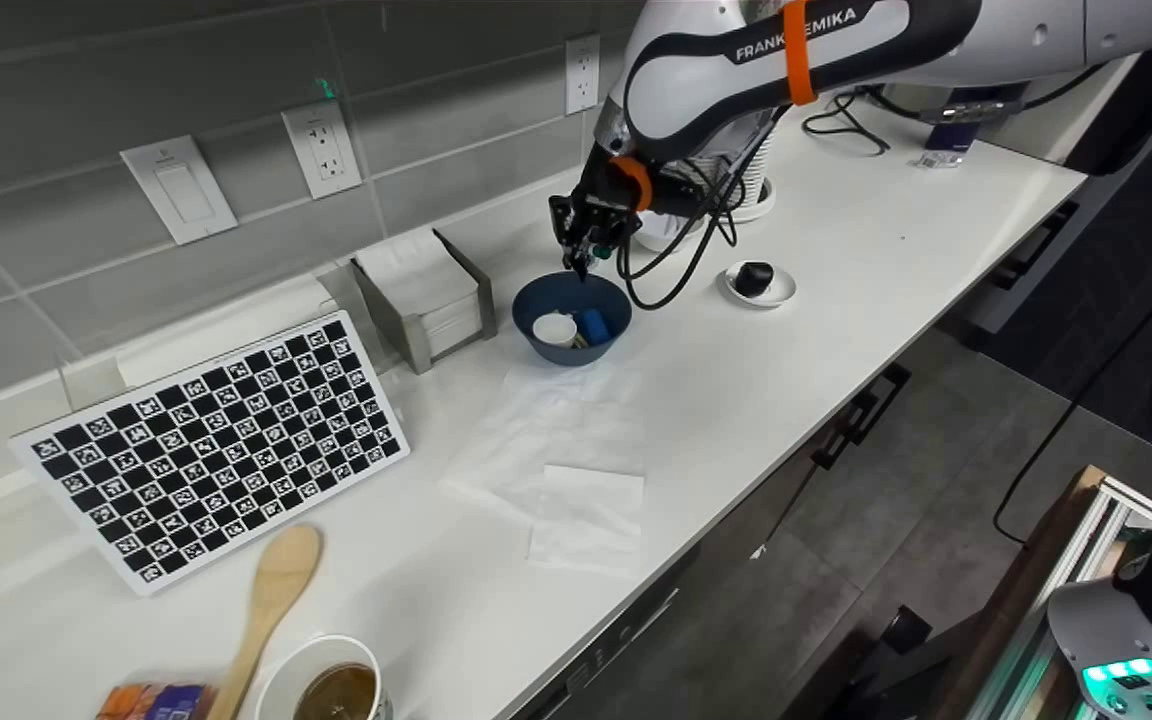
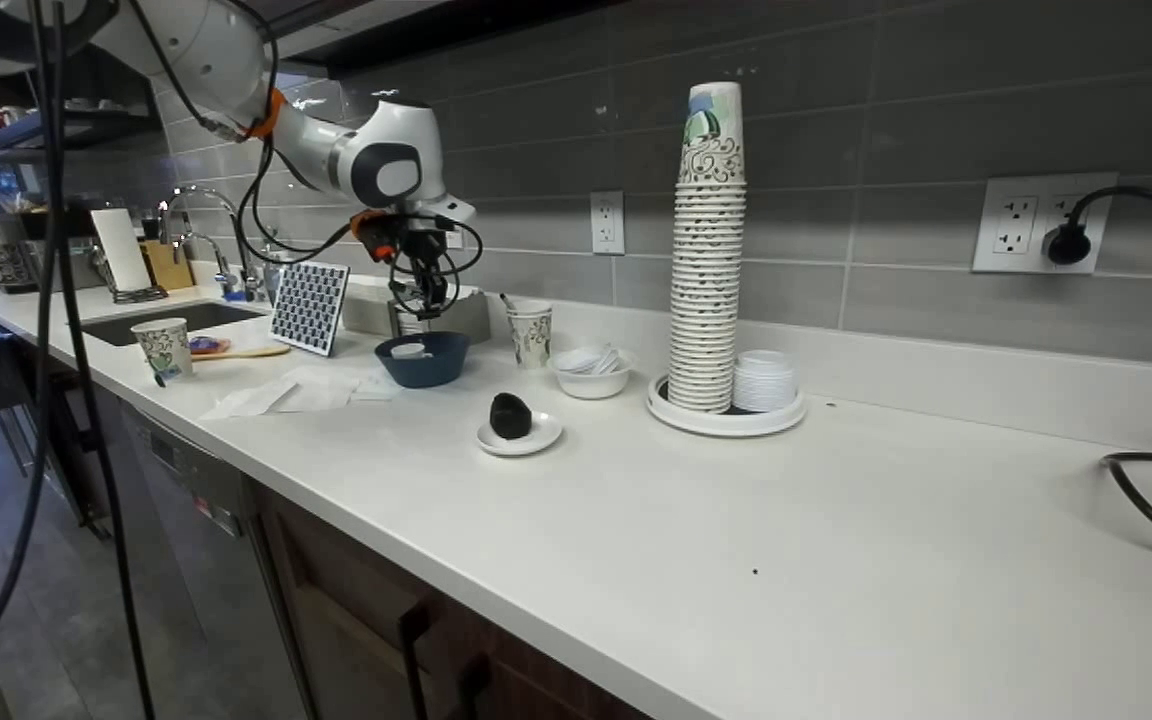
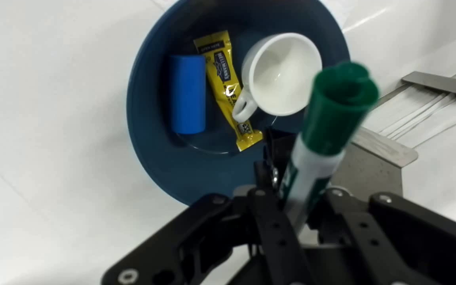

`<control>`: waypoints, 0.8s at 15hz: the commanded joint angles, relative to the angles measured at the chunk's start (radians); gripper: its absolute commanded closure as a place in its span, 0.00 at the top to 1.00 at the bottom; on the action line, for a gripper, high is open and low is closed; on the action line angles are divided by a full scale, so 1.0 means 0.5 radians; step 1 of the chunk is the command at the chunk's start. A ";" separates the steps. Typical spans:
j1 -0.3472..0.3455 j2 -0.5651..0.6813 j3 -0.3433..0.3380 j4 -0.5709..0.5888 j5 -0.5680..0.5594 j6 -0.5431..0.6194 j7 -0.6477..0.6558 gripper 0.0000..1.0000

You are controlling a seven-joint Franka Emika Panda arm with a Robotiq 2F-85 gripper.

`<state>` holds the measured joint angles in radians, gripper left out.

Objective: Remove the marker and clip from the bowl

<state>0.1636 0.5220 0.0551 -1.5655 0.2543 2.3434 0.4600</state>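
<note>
The dark blue bowl (image 1: 528, 312) stands on the counter; it also shows in an exterior view (image 2: 424, 371) and the wrist view (image 3: 202, 170). Inside lie a white cup (image 3: 287, 75), a blue cylinder (image 3: 188, 95) and a yellow packet (image 3: 228, 89). My gripper (image 3: 293, 180) is shut on a green-capped white marker (image 3: 317, 154), which sticks up at a tilt between the fingers. In both exterior views the gripper (image 1: 581, 258) (image 2: 429, 303) is just above the bowl's back rim. A black piece (image 3: 280, 144) with shiny metal sits beside the marker; I cannot tell whether it is the clip.
A metal napkin holder (image 1: 426, 300) stands close beside the bowl. A white dish (image 2: 520, 442) with a black object, a white bowl (image 2: 591, 380) of plastic utensils and a paper cup (image 2: 530, 335) are nearby. A checkered board (image 1: 226, 440) leans against the wall. Napkins (image 1: 586, 515) lie in front.
</note>
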 commanded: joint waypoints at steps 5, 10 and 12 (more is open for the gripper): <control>-0.152 -0.307 -0.067 -0.407 0.091 -0.040 0.015 0.05; -0.193 -0.305 -0.197 -0.653 -0.003 0.034 0.025 0.05; -0.182 -0.249 -0.219 -0.712 -0.024 0.157 0.039 0.05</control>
<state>0.0614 0.3950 -0.0431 -1.8516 0.2812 2.3358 0.4499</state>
